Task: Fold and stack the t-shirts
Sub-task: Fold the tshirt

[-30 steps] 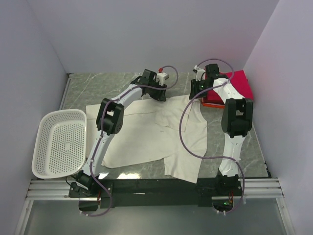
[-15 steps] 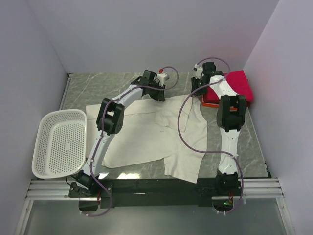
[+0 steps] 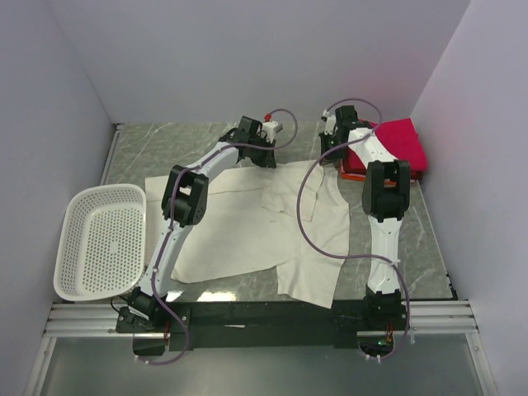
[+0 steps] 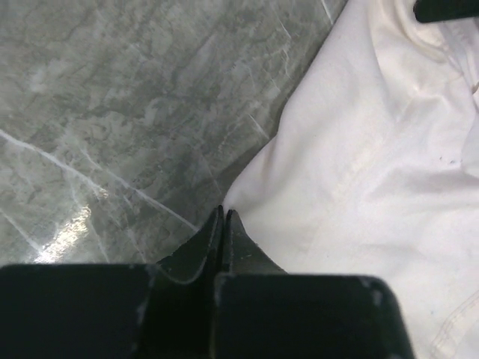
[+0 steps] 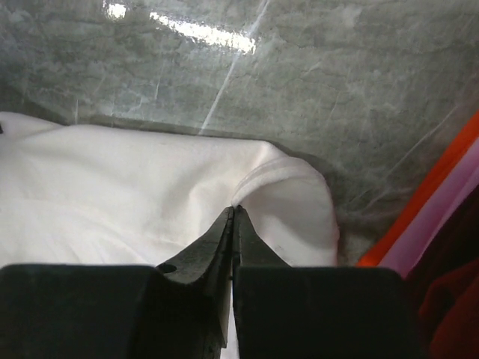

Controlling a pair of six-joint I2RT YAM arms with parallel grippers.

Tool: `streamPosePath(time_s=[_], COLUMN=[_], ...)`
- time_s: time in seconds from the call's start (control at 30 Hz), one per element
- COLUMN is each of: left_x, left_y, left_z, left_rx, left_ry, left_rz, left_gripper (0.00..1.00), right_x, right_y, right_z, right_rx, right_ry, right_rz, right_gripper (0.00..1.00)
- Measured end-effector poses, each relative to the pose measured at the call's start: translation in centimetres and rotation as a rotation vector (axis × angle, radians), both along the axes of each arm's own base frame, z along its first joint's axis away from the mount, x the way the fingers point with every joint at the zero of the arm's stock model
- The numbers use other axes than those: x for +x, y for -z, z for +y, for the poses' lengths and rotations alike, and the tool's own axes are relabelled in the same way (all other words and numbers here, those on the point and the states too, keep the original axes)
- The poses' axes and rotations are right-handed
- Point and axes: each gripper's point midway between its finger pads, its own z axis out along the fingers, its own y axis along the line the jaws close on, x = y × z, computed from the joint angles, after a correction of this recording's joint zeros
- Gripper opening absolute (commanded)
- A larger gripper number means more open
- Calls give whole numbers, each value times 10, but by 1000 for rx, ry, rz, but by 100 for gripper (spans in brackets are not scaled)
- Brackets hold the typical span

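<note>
Basket: a white perforated basket (image 3: 99, 239) sits off the left side of the cream-white t-shirt (image 3: 239, 227), beside its near-left corner and just apart from it.
Cream-white t-shirt: it lies spread on the grey marbled table (image 3: 165, 140). The left half is mostly flat and the right half is rumpled, with a flap lying over it.
Left gripper: the left gripper (image 4: 224, 213) is at the shirt's far edge, near the middle. Its jaws are pressed together, and the tips pinch the very edge of the cloth where it meets bare table.
Right gripper: the right gripper (image 5: 233, 209) is at the shirt's far-right corner. Its jaws are closed tight, nipping the cloth beside a rolled hem.
Crimson-pink t-shirt: the crimson-pink t-shirt (image 3: 403, 142) lies folded just beyond the cream shirt's far-right corner.
Orange-red t-shirt: the orange-red t-shirt (image 3: 356, 174) lies under the crimson-pink one. Only its edge facing the cream shirt shows.
</note>
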Motion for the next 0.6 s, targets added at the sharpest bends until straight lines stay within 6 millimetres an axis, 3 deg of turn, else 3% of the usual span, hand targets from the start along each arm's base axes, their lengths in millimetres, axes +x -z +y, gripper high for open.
streamPosePath(time_s=[0.3, 0.37, 0.4, 0.43, 0.6], left_x=[20, 26, 27, 29, 41], left_y=[-2, -4, -5, -6, -9], left_z=[26, 32, 34, 36, 46], left_rx=[-49, -64, -69, -73, -84], left_ry=[-82, -94, -100, -106, -161], left_rz=[20, 20, 21, 21, 24], left_gripper=[0, 0, 0, 0, 0], right_x=[6, 5, 6, 6, 23], right_y=[1, 1, 0, -1, -22], right_z=[-8, -7, -6, -6, -11], right_rx=[-40, -38, -37, -40, -67], right_ry=[34, 35, 35, 35, 45], right_rz=[-18, -17, -17, -20, -88], right_gripper=[1, 8, 17, 35, 50])
